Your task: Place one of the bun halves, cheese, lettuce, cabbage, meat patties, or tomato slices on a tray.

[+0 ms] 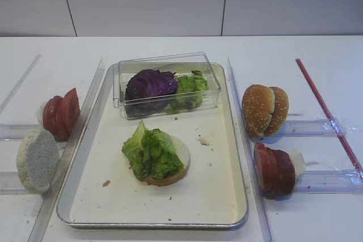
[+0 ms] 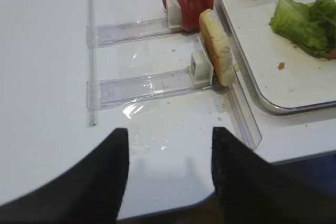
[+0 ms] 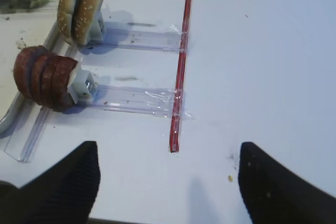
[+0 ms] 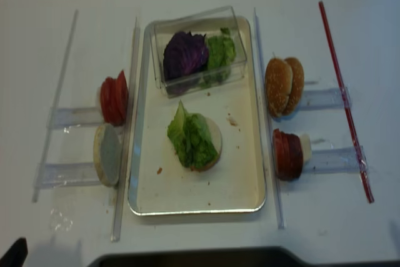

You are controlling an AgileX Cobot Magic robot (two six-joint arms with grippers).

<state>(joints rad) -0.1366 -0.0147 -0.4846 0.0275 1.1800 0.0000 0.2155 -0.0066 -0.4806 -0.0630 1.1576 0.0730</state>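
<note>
Both tools, left (image 2: 168, 174) and right (image 3: 168, 182), hover wide apart and empty over the tabletop (image 1: 317, 55). Lettuce (image 1: 150, 152) lies on a bun half (image 1: 180, 157) in the tray (image 1: 227, 196).

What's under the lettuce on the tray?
A pale bun half, its right edge and front rim showing under the lettuce. Most of its face is covered, so anything between them can't be seen.

one tray (image 1: 238, 157), four bun halves (image 1: 264, 110), four meat patties (image 1: 274, 169)

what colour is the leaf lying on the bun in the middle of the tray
Bright green, with paler ribs: the lettuce. The exterior high view shows it best.
</note>
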